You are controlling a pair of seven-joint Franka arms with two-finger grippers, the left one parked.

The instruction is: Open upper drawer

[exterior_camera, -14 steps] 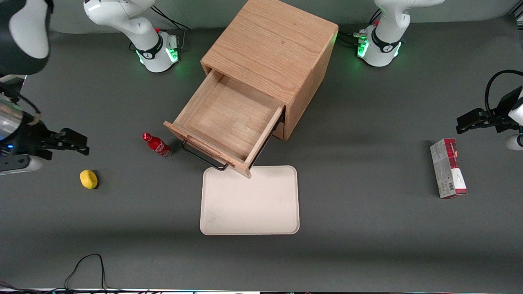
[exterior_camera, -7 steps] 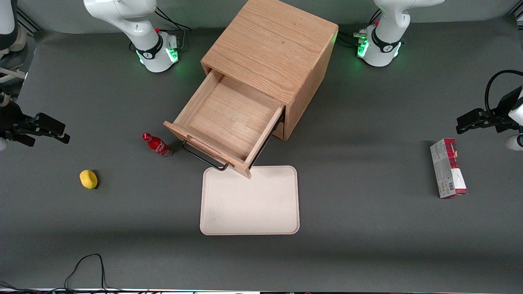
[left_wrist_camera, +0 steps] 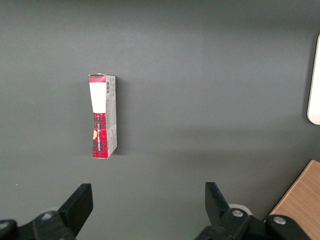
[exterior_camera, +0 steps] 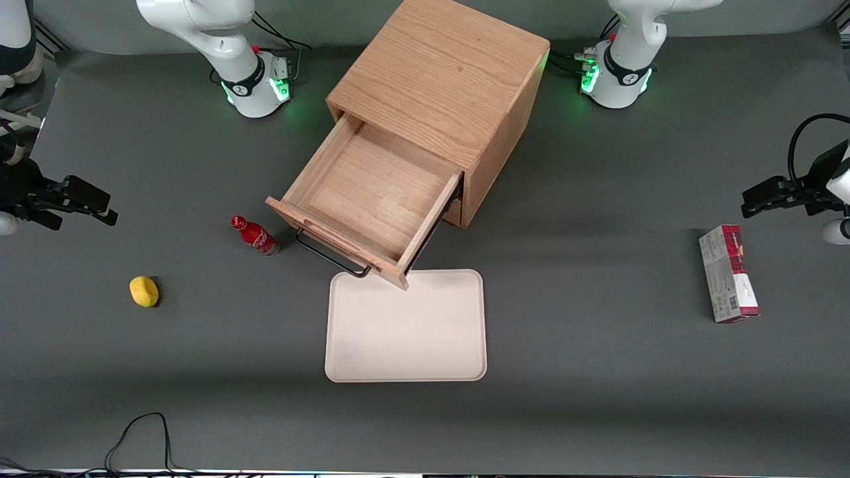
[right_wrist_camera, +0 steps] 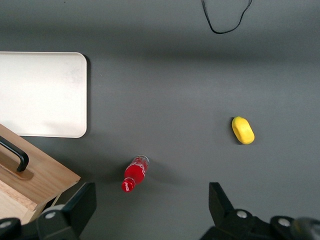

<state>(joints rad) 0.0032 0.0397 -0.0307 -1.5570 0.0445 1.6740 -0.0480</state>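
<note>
Upper drawer point(exterior_camera: 372, 202): stood pulled well out of the oak cabinet point(exterior_camera: 441, 79), its bare wooden floor fully exposed; nothing lay inside.
Handle point(exterior_camera: 330, 255): a long black wire bar along the drawer front, on the side nearest the front camera, free of any contact.
Gripper point(exterior_camera: 85, 199): hung at the working arm's end of the table, well apart from the drawer, fingers spread and holding nothing; the right wrist view confirmed an empty gap between them.
Task status: judged complete, or all but complete, from the drawer's extension.
Handling: the drawer appeared rigid and of moderate weight, likely to slide straight on its runners; not fragile. The thin bar could slip in a loose pinch.
Grip point: the middle of the bar, fingers closing across it, pull kept in line with the runners.
Nearby items: a red bottle point(exterior_camera: 255, 237) lay just beside the drawer's front corner; a beige tray point(exterior_camera: 406, 345) lay in front of the drawer, its rim under the other corner; a yellow object point(exterior_camera: 143, 291) lay nearer the gripper.
</note>
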